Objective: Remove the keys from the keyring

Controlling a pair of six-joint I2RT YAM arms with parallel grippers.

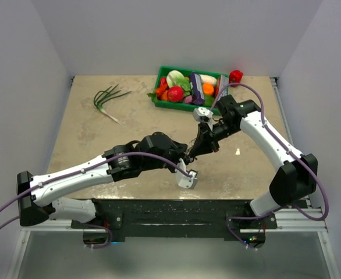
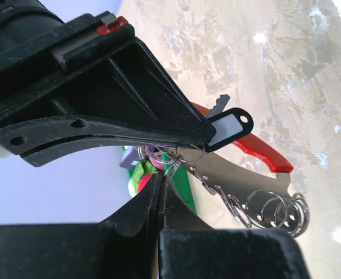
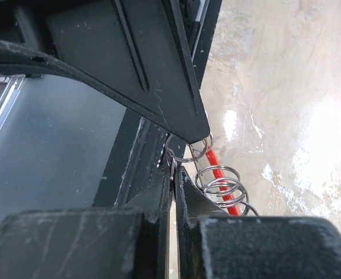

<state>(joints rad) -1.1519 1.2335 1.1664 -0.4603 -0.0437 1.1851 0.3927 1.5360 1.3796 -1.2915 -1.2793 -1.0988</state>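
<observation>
**A:** Where do we have the keyring right now?

**B:** Off the table, in the air over its middle, between our two arms. Our left gripper is closed to a slit, with a loop of the thin wire nipped at its tips. Our right gripper comes in from the other side and is pinched tight as well, on the wire just beside. The two sets of tips are almost touching.

**A:** And the keys?

**B:** They hang from the ring under our right tips, bunched with a black tag and the red curved tag. A string of small rings dangles beyond those. We can pick out only one grey notched blade clearly, so we cannot tell how many keys there are.

**A:** How do we expect it to handle?

**B:** We'd judge the whole bunch very light. The ring looks like stiff, springy wire, slick and far thinner than our pads, so it will likely try to twist or slip out. The keys should be rigid and flat. We think the best hold is one pair of tips on the ring wire near its split, and the other on a key's flat head rather than its blade. The loose tags and rings will probably swing and snag.

**A:** Is there anything we can read?

**B:** No. The white window in the black tag looks blank, and we see no brand or lettering on the red tag, the keys or our fingers.
</observation>
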